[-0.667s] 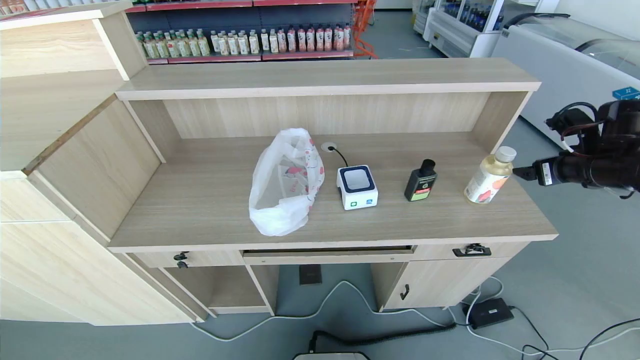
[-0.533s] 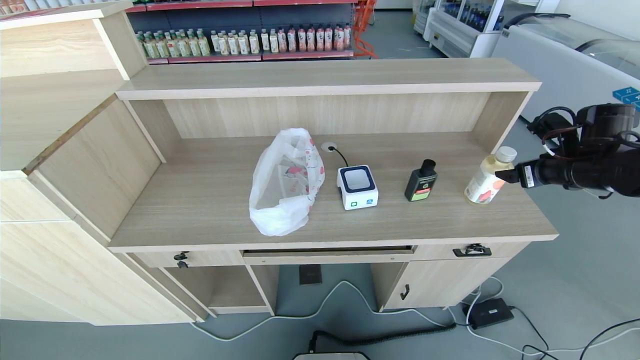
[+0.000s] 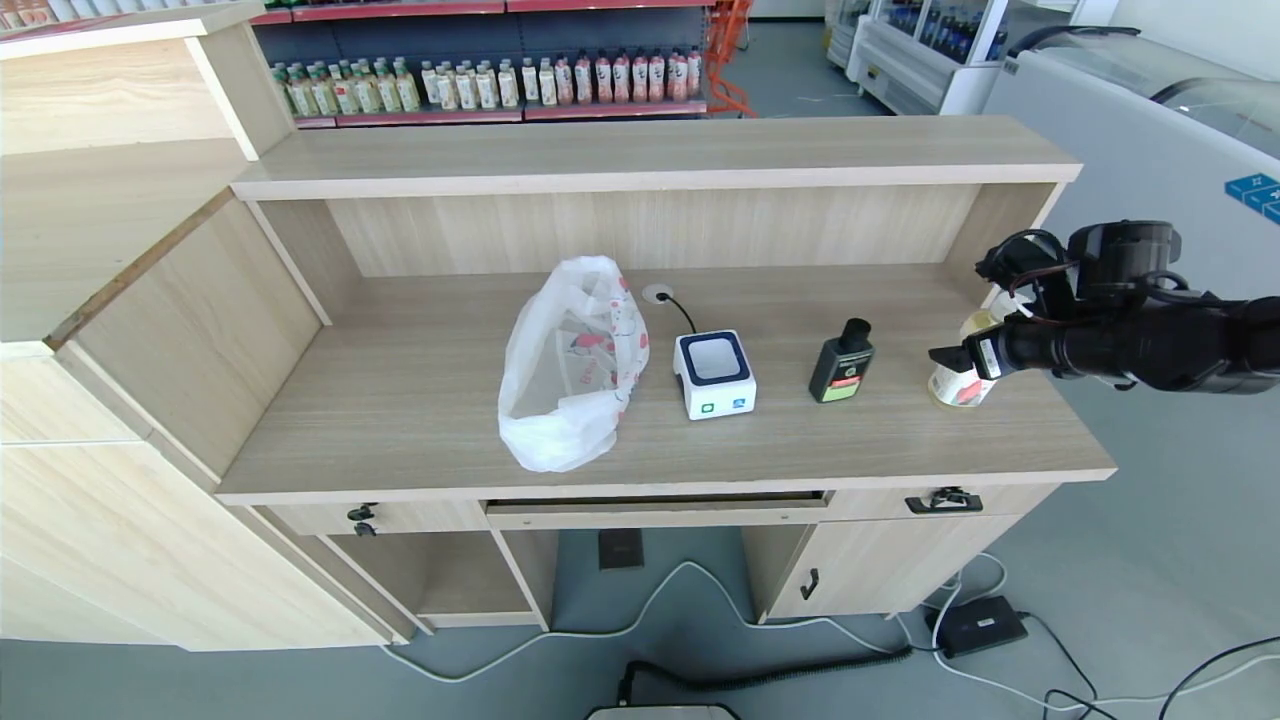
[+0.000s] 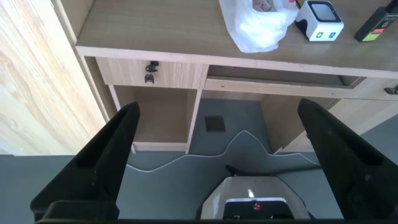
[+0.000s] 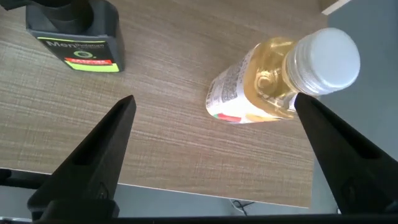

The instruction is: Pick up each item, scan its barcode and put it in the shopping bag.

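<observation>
Reaches farther in from the right than a moment ago with the right hand [image 5: 214,109], now spread wide to either side of the juice bottle [image 5: 273,81] and gripping nothing yet. Stands upright at the right end of the surface [image 3: 400,400], with a dark bottle [image 3: 842,365] between it and the scanner [image 3: 713,373] and shopping bag [image 3: 570,370]. Probably means a grasp next, then scanning. Hangs high before the surface's front with the left hand [image 4: 219,112], released.

Place: shop — checkout
Behind: shelf [image 3: 600,112] of bottles [image 3: 480,85], chest freezer [image 3: 1130,110], drinks fridge [image 3: 920,50]
Front: scanner [image 3: 713,373] on counter [image 3: 400,400]
</observation>
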